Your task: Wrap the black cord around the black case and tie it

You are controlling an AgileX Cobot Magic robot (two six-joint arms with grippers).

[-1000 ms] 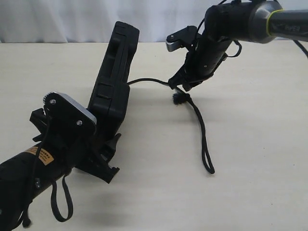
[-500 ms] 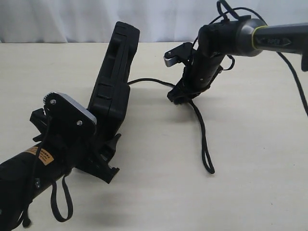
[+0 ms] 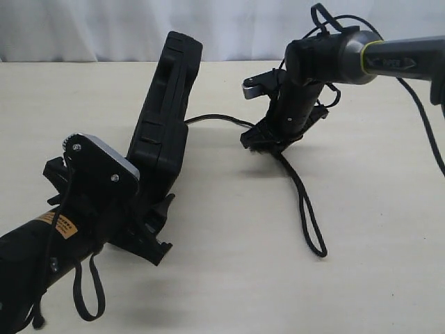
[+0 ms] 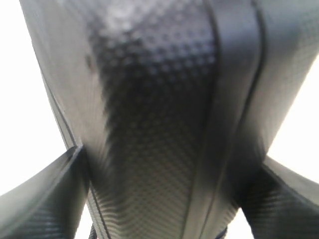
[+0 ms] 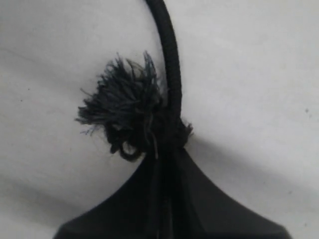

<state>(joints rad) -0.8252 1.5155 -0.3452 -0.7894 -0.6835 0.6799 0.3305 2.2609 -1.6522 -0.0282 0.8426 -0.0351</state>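
My left fingers (image 4: 40,199), spread wide, clamp the ribbed black plastic case (image 3: 163,118) on edge; my right fingers (image 5: 169,209) pinch the thin black braided cord (image 3: 306,202) tight by its frayed knot.

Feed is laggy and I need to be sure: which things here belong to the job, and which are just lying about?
Job: black case, clamped by left gripper; black cord, pinched by right gripper.
Not job: table, white backdrop.

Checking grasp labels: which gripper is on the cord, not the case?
The right gripper, shut on the black cord beside its frayed knot; the left gripper grips the upright black case.
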